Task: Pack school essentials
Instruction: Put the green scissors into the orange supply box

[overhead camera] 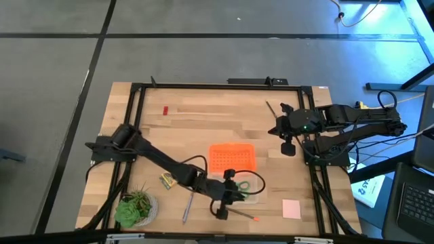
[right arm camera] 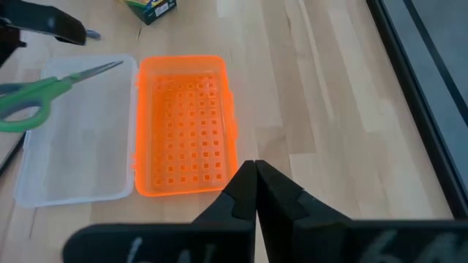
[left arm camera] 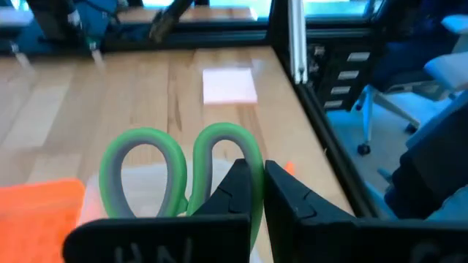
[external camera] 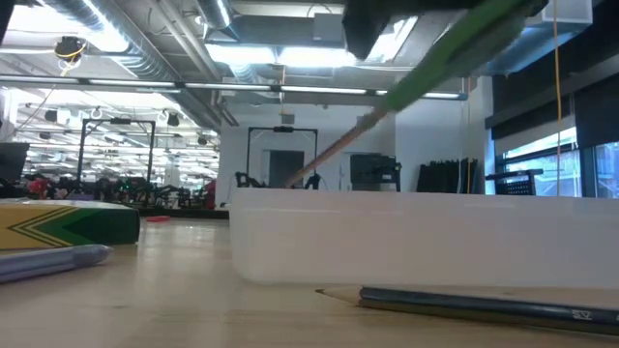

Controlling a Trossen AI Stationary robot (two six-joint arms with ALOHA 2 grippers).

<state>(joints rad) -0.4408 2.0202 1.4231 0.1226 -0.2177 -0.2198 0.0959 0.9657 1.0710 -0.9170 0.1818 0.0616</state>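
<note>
The green-handled scissors (right arm camera: 36, 93) are held in the air above the clear plastic case (right arm camera: 73, 146), with the blades over the clear tray and the green loops sticking out past its edge. In the high view this is well below the middle of the picture. The orange lid (overhead camera: 232, 157) lies open flat, joined to the tray, with nothing in it.

The left gripper (overhead camera: 229, 195) is right at the scissors. Its fingers are closed on one green loop.

One pencil (overhead camera: 244, 215) with an orange tip lies just below the case. The greyish-purple pen (overhead camera: 186, 208) lies to the lower left of the case, and the crayon box (overhead camera: 167, 179) sits above the pen. The pink note pad (overhead camera: 291, 209) is at the lower right. The tiny red eraser (overhead camera: 165, 109) is at the upper left, far from the rest. Another pencil (overhead camera: 272, 108) lies at the upper right.

The right gripper (overhead camera: 288, 146) hangs at the right, with closed fingers holding nothing.

A potted plant (overhead camera: 134, 207) stands at the lower left corner of the table (overhead camera: 203, 122).
</note>
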